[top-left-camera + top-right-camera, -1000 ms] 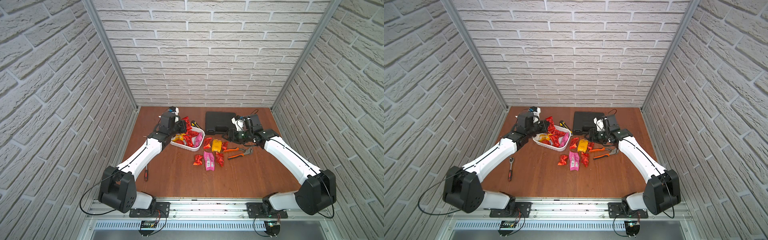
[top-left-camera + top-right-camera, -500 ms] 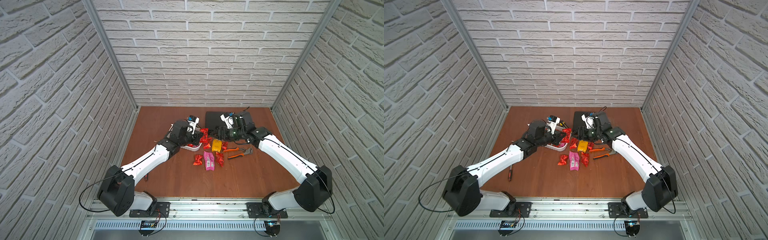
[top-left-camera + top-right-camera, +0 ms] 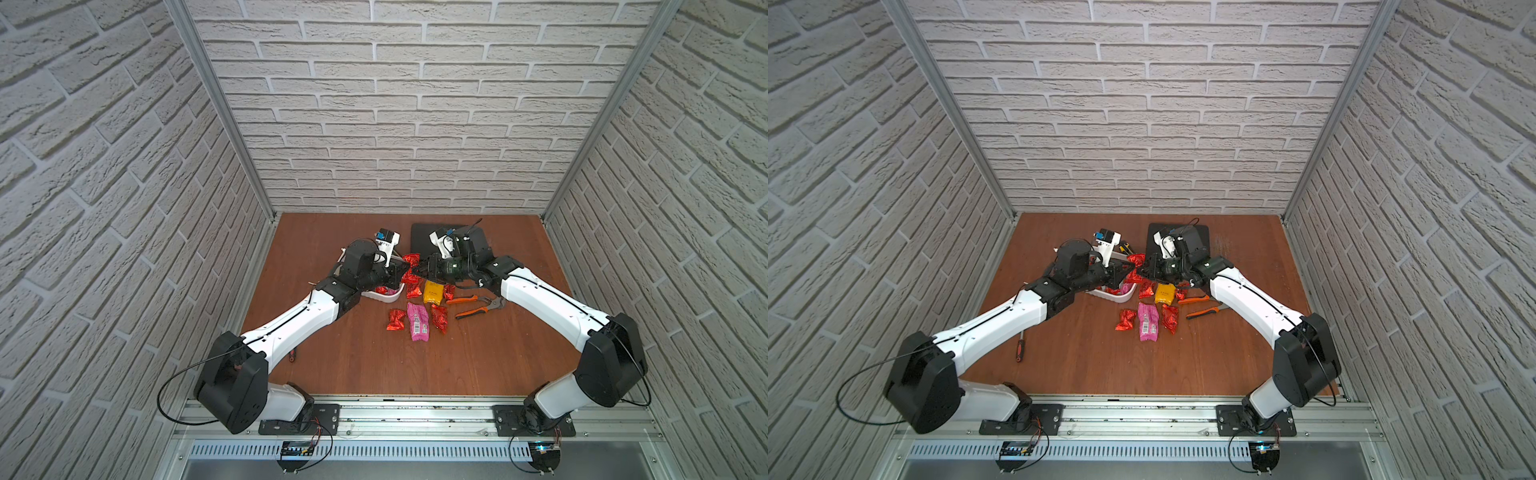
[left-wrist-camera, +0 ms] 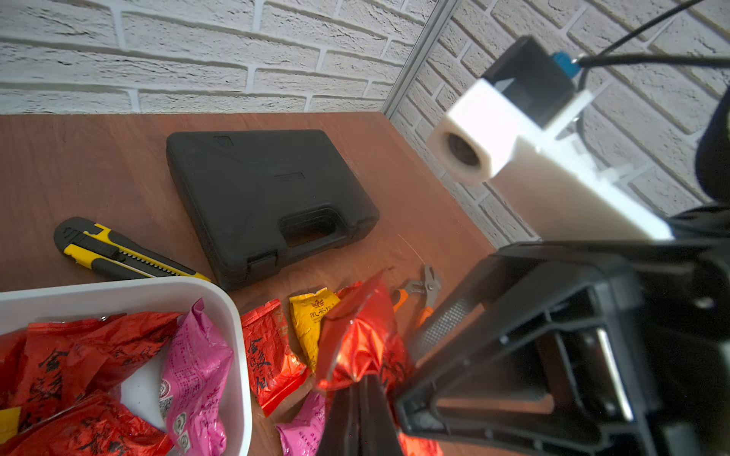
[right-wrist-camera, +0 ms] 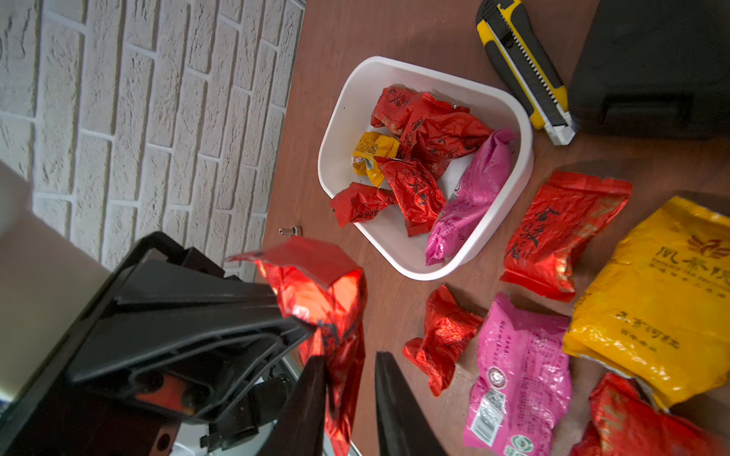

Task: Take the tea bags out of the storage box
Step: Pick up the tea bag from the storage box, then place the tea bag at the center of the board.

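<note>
Two robot arms meet in mid-air above a wooden worktop point(image 3: 498, 353), with one tea bag between them. The left gripper point(image 4: 359, 381) is clamped on a crinkled red bag point(image 5: 316, 284) and holds it clear of the worktop, just beside the white box point(image 5: 351, 114). The right gripper point(image 5: 349, 361) faces it from the other side. Its jaws are a little apart around the bag's hanging end. One finger touches the foil and the other shows a gap, so it does not appear to grip yet.

Several tea bags point(image 5: 434, 134) lie in the box: red ones, a small yellow one and a long pink one. More lie loose on the worktop next to the box: reds, a pink and a larger yellow, near orange-handled pliers point(image 3: 464, 300).

The step in hand looks like a hand-over of the red bag from left to right. Next, the right jaws should shut well onto the thin, slippery foil before the left jaws let go. The bag can then go down on a bare spot by the loose pile. Judging by the box, roughly half the job remains.
</note>
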Robot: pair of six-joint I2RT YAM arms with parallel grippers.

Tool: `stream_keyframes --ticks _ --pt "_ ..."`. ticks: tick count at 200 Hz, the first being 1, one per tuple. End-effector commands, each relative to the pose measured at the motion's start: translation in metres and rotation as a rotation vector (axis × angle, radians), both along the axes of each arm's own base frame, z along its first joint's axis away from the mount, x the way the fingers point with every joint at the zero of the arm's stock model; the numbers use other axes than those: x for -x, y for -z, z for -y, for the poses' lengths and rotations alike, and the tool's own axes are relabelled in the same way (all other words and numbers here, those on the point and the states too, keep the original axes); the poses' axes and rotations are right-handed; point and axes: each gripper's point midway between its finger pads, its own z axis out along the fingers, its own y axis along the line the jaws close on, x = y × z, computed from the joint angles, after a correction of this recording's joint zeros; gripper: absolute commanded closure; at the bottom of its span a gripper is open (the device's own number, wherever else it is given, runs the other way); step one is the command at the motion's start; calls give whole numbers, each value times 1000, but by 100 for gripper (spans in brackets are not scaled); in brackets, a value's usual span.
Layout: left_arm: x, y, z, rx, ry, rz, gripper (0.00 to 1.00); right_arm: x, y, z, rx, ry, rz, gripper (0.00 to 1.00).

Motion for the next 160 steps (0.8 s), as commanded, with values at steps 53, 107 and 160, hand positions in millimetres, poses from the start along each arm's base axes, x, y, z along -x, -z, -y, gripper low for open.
stream_keyframes --ticks 53,107,160 --pt "-11 -20 -17 30 -146 25 22 8 -3 6 11 16 29 97" --pt "-28 5 -90 -17 -569 -140 21 81 38 65 249 13 -92 97" --pt "-27 47 -121 -50 -688 -319 29 155 82 115 366 43 -217 97"
